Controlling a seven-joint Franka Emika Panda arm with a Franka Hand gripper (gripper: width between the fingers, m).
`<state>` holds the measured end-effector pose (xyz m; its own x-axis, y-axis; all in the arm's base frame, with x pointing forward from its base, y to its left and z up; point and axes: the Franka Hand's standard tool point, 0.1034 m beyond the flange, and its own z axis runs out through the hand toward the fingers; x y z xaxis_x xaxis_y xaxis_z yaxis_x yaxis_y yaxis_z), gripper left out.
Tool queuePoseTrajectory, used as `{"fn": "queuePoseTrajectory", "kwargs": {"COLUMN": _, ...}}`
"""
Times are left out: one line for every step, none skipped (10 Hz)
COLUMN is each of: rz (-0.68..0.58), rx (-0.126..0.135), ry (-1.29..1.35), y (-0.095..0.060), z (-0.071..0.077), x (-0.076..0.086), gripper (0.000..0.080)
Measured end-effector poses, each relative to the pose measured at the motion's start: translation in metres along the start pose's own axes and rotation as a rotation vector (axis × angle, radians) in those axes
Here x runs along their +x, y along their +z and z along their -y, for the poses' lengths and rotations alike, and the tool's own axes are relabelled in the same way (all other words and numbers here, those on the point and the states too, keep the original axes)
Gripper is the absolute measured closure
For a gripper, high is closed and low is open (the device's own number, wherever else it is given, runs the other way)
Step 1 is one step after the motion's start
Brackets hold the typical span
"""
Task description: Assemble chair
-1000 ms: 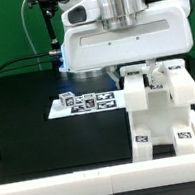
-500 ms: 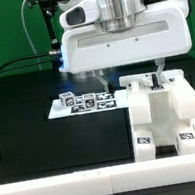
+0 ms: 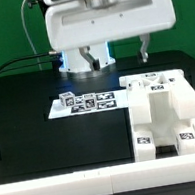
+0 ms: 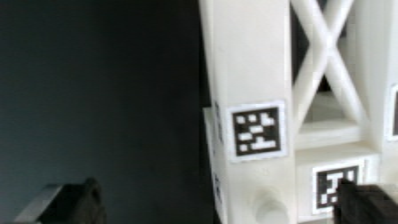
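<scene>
The exterior view shows the whole setting. The chair (image 3: pixel 165 114), a blocky white structure with small black-and-white tags on its front and top, stands on the black table (image 3: pixel 29 126) at the exterior view's right, close to the white rail (image 3: pixel 87 178) along the table's near edge. The marker board (image 3: pixel 84 102) lies flat just beside the chair toward the exterior view's left. The bulky white robot arm (image 3: pixel 104 19) fills the upper part of the picture and hides most of what is behind it. The gripper (image 3: pixel 118 54) hangs above the chair, its two dark fingers (image 3: pixel 144 48) set wide apart and clear of the top. The wrist view gives the close detail that the exterior view does not: a long white bar of the chair (image 4: pixel 249 70), a crossed brace (image 4: pixel 338 45) beside it, and two square tags (image 4: pixel 258 131). The gripper (image 4: pixel 217 203) has its blurred fingertips (image 4: pixel 71 205) at the two edges of the picture with the jaws spread, clasping nothing. Dark table fills the rest.
</scene>
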<state>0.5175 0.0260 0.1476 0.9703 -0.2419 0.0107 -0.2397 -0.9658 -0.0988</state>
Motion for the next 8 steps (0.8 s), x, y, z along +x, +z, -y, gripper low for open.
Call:
{"fn": "queuePoseTrajectory", "kwargs": {"rz": -0.002, "rx": 0.0, "ry": -0.003, "y": -0.002, "z": 0.001, "x": -0.004, "gripper": 0.0151}}
{"fn": "queuePoseTrajectory", "kwargs": {"rz": 0.0, "rx": -0.001, "ry": -0.002, "y": 0.0, "z": 0.001, "x": -0.004, "gripper": 0.0151}}
{"fn": "queuePoseTrajectory", "kwargs": {"rz": 0.001, "rx": -0.001, "ry": -0.002, "y": 0.0, "z": 0.001, "x": -0.004, "gripper": 0.0151}}
{"fn": "queuePoseTrajectory", "kwargs": {"rz": 0.001, "rx": -0.001, "ry": -0.003, "y": 0.0, "z": 0.001, "x": -0.004, "gripper": 0.0151}}
{"fn": "queuePoseTrajectory", "kwargs": {"rz": 0.004, "rx": -0.001, "ry": -0.009, "y": 0.002, "z": -0.001, "x": -0.006, "gripper": 0.0151}}
{"fn": "queuePoseTrajectory", "kwargs": {"rz": 0.015, "rx": -0.003, "ry": -0.029, "y": 0.006, "z": -0.008, "x": -0.013, "gripper": 0.0151}}
{"fn": "queuePoseTrajectory", "kwargs": {"rz": 0.051, "rx": 0.003, "ry": -0.052, "y": 0.007, "z": -0.017, "x": -0.022, "gripper": 0.0151}}
{"fn": "queuePoseTrajectory", "kwargs": {"rz": 0.081, "rx": -0.001, "ry": -0.035, "y": 0.006, "z": -0.025, "x": -0.028, "gripper": 0.0151}}
